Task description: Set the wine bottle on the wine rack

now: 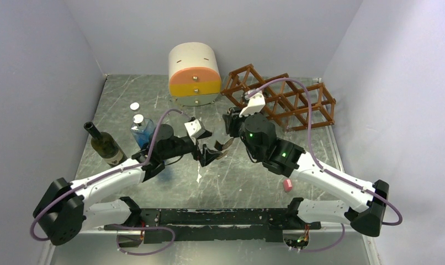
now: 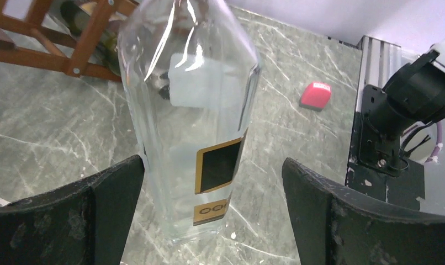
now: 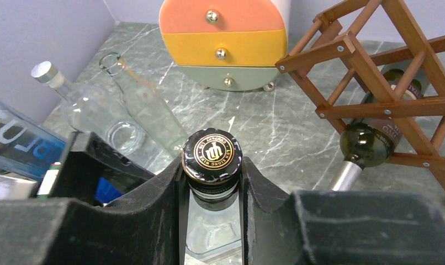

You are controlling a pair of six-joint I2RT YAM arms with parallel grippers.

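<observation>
Right hand (image 3: 212,172) pinches the clear bottle's (image 2: 181,99) neck, visible only from its wrist; left hand (image 2: 212,171) spread.

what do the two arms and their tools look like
The left arm and right arm have white links with bulky black joints and black bases. A lilac cable loops along each. Green lights glow on the right arm's black wrist. The left tool and right tool have broad, matte black, scuffed fingers.

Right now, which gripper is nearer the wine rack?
Right. The right gripper, shut on the clear bottle at its capped neck, is just in front of the wine rack; the open left gripper flanks the bottle's body, farther from the rack.
</observation>
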